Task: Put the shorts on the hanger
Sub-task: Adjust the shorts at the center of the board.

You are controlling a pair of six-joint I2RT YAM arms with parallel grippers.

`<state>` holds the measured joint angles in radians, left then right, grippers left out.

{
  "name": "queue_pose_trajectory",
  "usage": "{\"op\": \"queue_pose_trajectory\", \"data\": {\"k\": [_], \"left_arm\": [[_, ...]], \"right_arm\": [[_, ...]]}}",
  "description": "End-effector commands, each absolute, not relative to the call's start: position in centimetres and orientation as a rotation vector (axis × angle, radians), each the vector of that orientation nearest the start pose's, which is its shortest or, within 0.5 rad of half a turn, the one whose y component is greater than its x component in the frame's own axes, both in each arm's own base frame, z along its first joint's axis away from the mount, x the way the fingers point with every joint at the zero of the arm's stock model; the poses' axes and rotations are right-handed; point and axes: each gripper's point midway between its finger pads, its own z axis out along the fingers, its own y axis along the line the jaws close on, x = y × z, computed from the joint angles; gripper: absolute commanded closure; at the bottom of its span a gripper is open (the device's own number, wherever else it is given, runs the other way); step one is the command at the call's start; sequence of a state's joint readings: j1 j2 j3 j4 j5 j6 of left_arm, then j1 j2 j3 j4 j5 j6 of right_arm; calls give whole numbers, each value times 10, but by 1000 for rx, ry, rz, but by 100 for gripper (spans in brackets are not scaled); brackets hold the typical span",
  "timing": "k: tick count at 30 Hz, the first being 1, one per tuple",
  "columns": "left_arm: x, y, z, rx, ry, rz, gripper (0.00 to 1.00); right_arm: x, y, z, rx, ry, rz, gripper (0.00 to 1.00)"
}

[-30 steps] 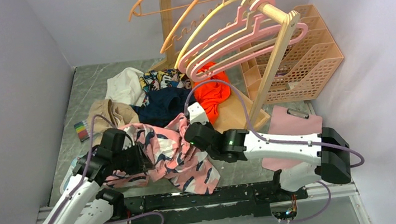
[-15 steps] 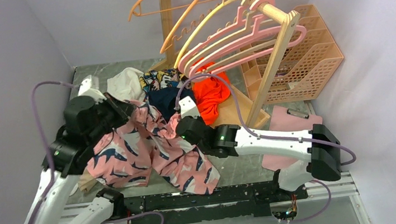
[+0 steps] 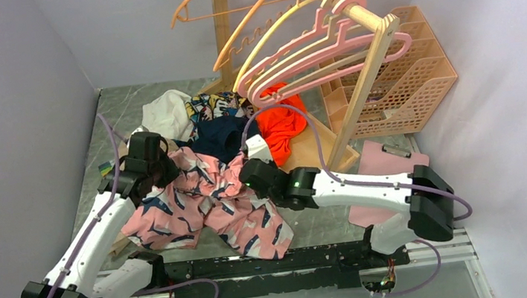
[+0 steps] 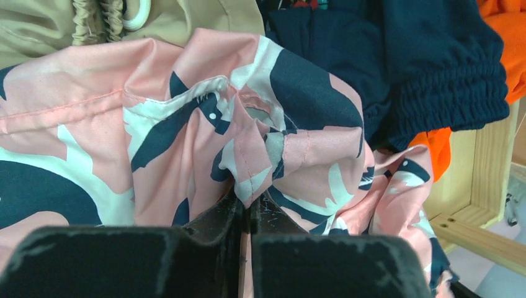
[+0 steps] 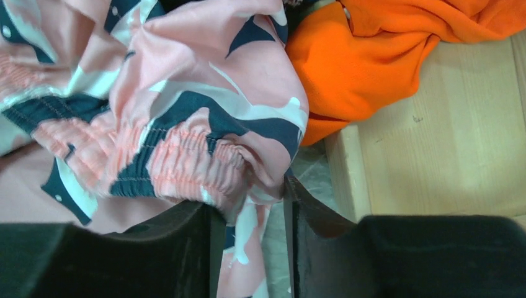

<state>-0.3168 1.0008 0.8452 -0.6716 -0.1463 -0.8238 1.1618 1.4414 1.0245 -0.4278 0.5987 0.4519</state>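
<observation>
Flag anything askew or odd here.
The shorts lie crumpled across the clothes heap, not spread flat. The left claw pinches a fold; the waistband sits loose in the open right claw. The hanger hangs on the rail.

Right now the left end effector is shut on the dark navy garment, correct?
No. The left end effector is shut on the shorts, not the navy garment; the left wrist view shows their pink printed fabric pinched in it.
</observation>
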Motion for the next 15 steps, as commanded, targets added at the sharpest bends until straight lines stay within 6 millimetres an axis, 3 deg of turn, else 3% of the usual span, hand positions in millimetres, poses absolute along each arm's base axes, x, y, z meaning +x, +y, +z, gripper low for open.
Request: {"op": "queue_pose_trajectory", "data": {"k": [1,6,15], "left_arm": [[280,-89,171,-757,2248,-396,93],[282,-98,171,-828,2230,-483,93],[281,-105,173,-875,2208,-554,93]], "right_arm": [[207,289,140,-521,2187,241,53],[196,292,132,-491,2209,341,44],[191,305,143,-266,2182,566,44]]}}
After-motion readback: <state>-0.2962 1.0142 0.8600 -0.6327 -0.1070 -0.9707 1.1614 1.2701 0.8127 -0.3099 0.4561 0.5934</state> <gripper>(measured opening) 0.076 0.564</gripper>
